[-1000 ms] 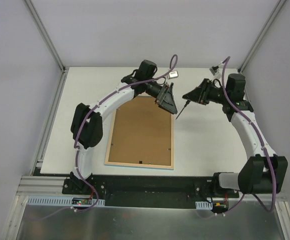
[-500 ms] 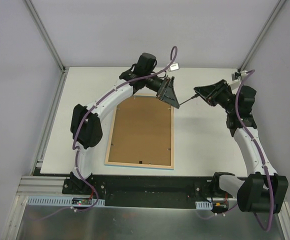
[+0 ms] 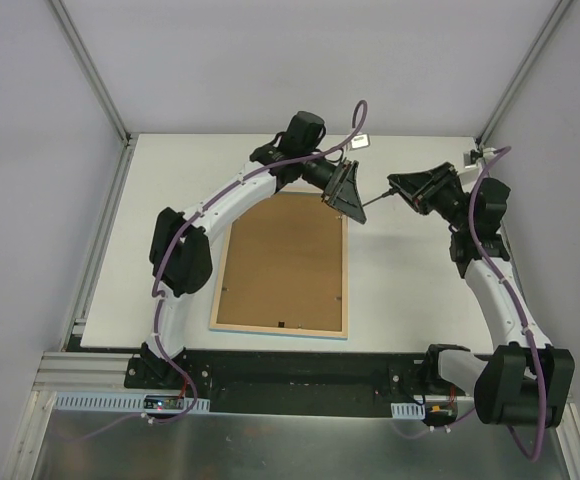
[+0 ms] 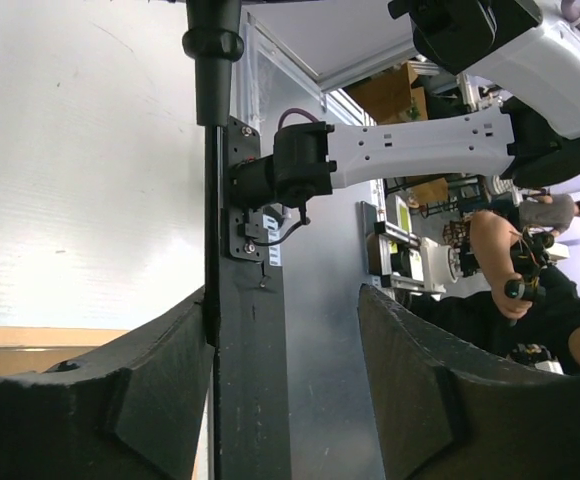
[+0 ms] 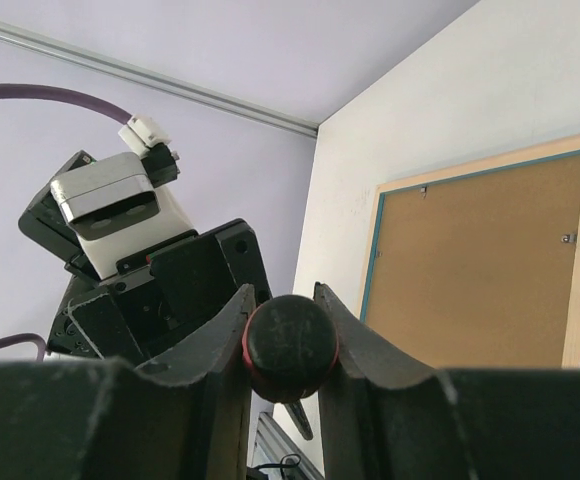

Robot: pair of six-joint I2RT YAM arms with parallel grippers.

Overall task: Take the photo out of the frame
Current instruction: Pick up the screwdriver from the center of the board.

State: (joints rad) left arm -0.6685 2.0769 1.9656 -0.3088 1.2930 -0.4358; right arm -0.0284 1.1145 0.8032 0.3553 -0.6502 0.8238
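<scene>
Our right gripper holds the screwdriver, left gripper open by its tip; we think handing it to the left comes next.

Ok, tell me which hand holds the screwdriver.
The right hand: its fingers clamp the red-rimmed handle of the screwdriver. The left hand stands open.

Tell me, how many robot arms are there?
2. The left arm reaches over the frame's far right corner. The right arm curves along the table's right side. None look hidden.
</scene>
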